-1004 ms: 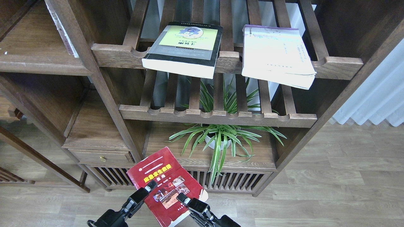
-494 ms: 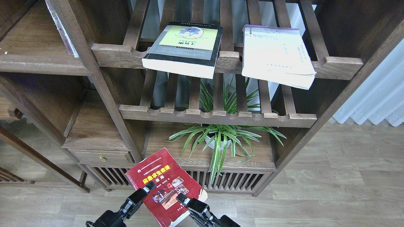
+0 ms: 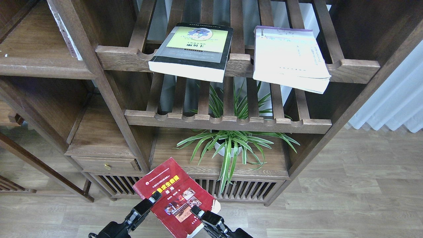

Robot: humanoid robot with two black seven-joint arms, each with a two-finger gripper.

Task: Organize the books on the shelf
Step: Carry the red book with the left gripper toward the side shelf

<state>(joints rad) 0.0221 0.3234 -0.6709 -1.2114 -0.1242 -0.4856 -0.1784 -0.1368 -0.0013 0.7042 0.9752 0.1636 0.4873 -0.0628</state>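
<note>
The red book (image 3: 176,193) with a yellow title is held face up in the air at the bottom centre, in front of the cabinet's base. My left gripper (image 3: 152,199) grips its left edge and my right gripper (image 3: 198,211) grips its lower right edge. One finger of each lies on the cover and the other is hidden beneath. The black-and-lime-green book (image 3: 193,49) and the pale white book (image 3: 289,58) lie flat on the upper slatted rack (image 3: 125,56), overhanging its front rail. The solid plank shelf (image 3: 39,64) is at the upper left.
A lower slatted rack (image 3: 228,123) sits over a potted spider plant (image 3: 228,145) on a solid board. A small drawer (image 3: 105,163) is at the lower left. A thin book edge (image 3: 67,36) leans by the left post. A white curtain (image 3: 396,99) hangs at the right.
The red book has sunk slightly and shifted right. My right gripper has slid a little down and right along its edge. The left gripper has barely moved.
</note>
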